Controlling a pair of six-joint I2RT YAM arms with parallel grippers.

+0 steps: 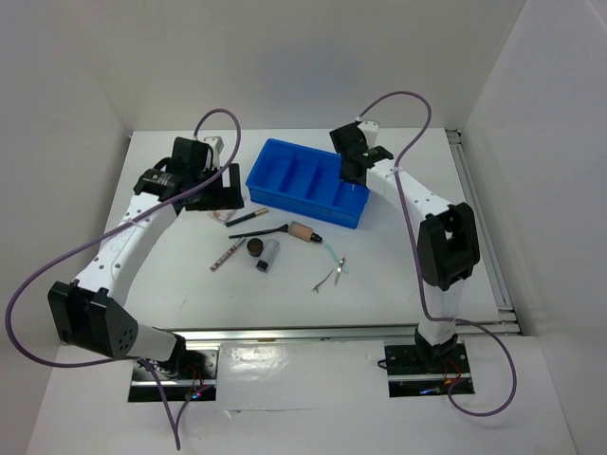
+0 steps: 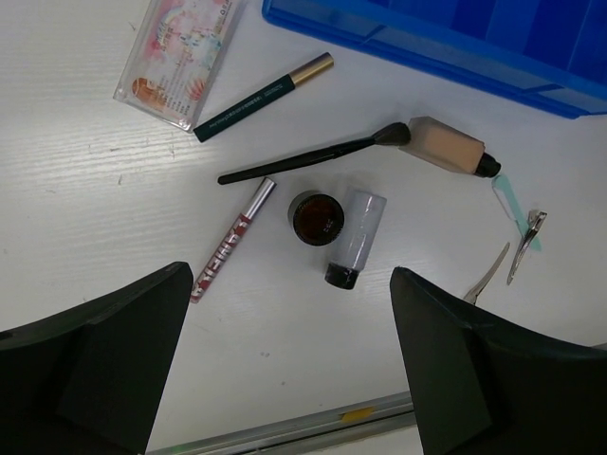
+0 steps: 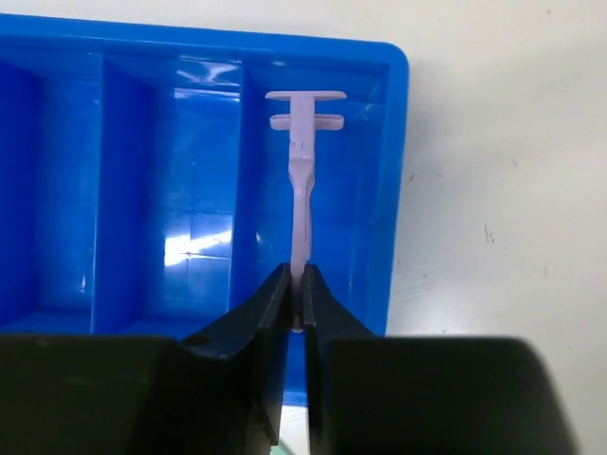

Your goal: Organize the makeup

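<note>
My right gripper [image 3: 297,284] is shut on a pale lilac tool [image 3: 303,180] and holds it over the rightmost compartment of the blue tray [image 3: 398,190]; it also shows in the top view [image 1: 353,169]. My left gripper [image 2: 289,370] is open and empty above the table, near the pinkish packet [image 2: 178,59]. Below it lie a dark pencil [image 2: 261,98], a black brush [image 2: 313,156], a beige black-tipped tube [image 2: 450,149], a brown round pot [image 2: 315,216], a grey cylinder [image 2: 354,237] and a red-patterned stick [image 2: 229,242].
A pale green tool [image 2: 512,204] and two metal hair clips [image 2: 524,245] lie right of the tube. The blue tray [image 1: 308,182] stands at the back centre. A metal rail [image 1: 341,332] runs along the table's near edge.
</note>
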